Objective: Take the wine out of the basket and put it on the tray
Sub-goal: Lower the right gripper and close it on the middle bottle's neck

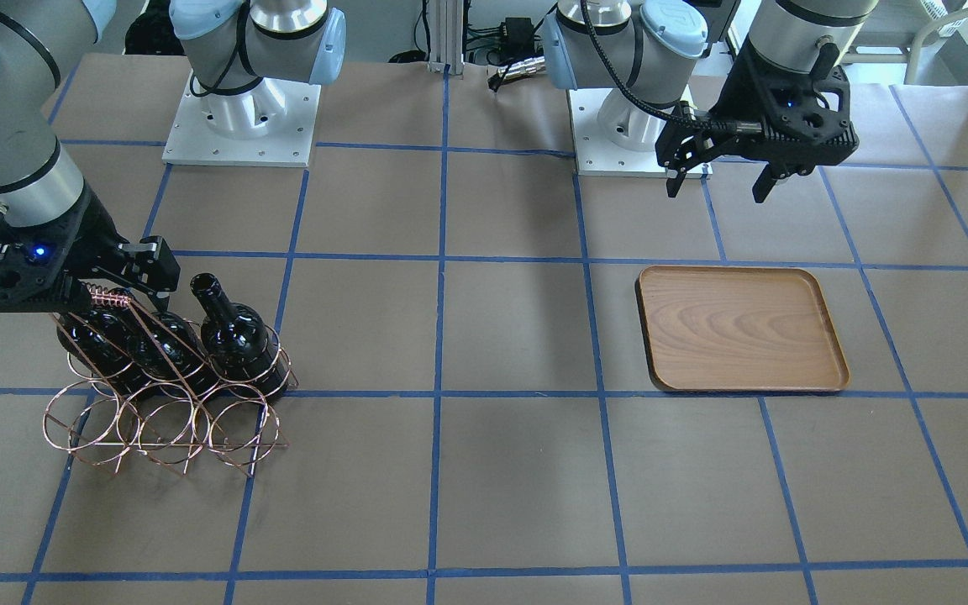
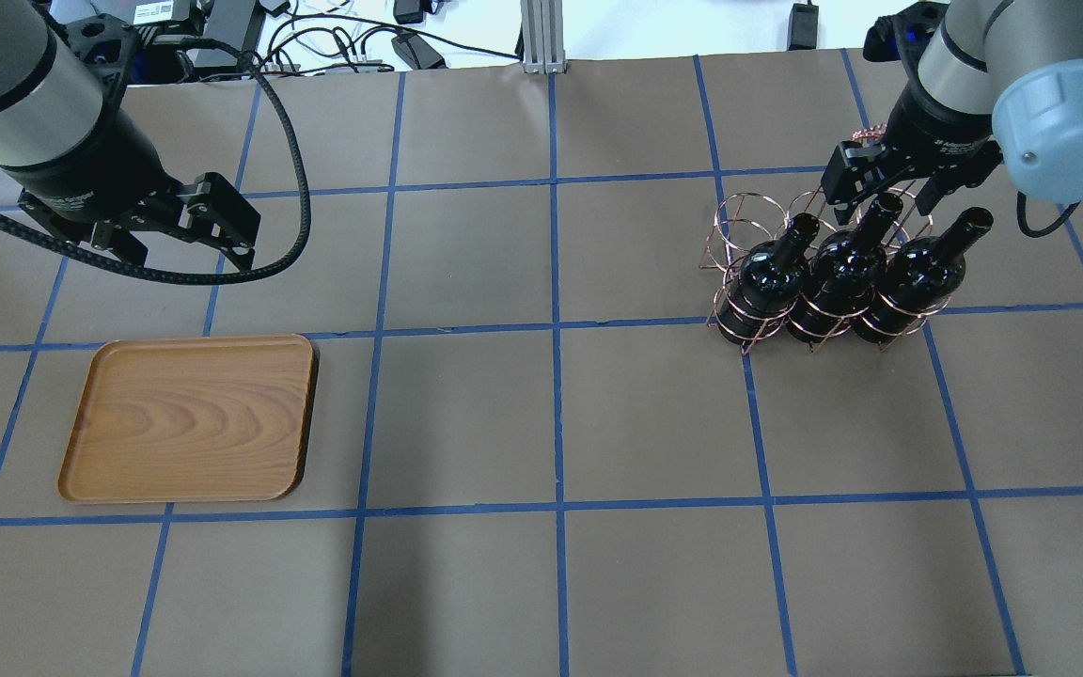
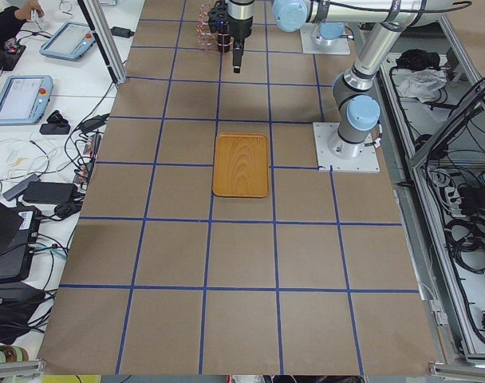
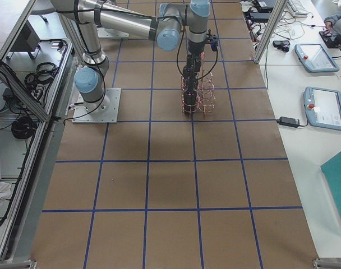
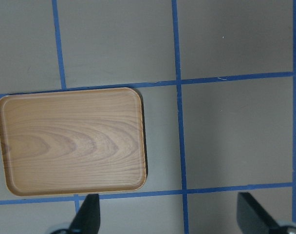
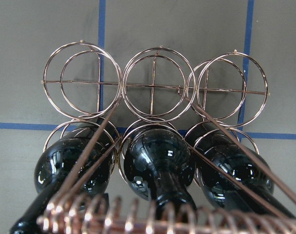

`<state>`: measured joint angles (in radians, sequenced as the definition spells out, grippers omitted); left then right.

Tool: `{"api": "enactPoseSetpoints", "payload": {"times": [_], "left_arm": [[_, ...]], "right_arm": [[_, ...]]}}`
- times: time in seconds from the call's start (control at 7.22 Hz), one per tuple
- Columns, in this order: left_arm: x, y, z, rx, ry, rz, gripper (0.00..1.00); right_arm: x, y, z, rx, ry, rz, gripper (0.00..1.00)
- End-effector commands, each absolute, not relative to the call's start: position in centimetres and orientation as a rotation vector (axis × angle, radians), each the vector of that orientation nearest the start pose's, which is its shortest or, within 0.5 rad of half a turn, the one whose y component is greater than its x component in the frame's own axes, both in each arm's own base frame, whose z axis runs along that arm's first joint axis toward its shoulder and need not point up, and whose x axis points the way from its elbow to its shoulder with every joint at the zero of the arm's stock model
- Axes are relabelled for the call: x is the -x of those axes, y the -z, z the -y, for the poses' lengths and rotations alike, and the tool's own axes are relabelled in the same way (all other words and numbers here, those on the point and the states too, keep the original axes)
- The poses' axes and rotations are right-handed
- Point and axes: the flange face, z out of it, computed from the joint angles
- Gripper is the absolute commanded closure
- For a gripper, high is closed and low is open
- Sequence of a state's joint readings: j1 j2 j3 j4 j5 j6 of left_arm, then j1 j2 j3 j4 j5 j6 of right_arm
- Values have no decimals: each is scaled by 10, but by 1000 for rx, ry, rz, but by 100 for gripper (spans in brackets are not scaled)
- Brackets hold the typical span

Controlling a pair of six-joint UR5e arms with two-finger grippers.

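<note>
Overhead, we see right gripper (image 2: 885, 199) spread, straddling neck of middle wine (image 2: 838, 277) in basket (image 2: 739, 221); front view hides that neck. Left gripper (image 1: 717, 192) spread, well apart from basket.

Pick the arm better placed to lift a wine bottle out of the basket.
Right. The right tool sits over the basket at the middle wine bottle's neck; the left tool hangs open near the tray, far across the table.
</note>
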<state>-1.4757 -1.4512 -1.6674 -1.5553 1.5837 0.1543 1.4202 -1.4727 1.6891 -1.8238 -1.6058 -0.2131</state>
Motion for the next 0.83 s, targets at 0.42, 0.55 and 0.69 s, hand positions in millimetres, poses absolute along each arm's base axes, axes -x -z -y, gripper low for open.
{"api": "enactPoseSetpoints", "payload": {"times": [0.42, 0.55, 0.69], "left_arm": [[89, -498, 456, -91, 60, -3124, 0], [89, -498, 455, -91, 59, -3123, 0], [89, -498, 455, -91, 59, -3123, 0]], "right_arm": [[-50, -400, 539, 155, 30, -3176, 48], [-50, -399, 540, 158, 30, -3174, 48], [-50, -400, 540, 162, 42, -3175, 49]]}}
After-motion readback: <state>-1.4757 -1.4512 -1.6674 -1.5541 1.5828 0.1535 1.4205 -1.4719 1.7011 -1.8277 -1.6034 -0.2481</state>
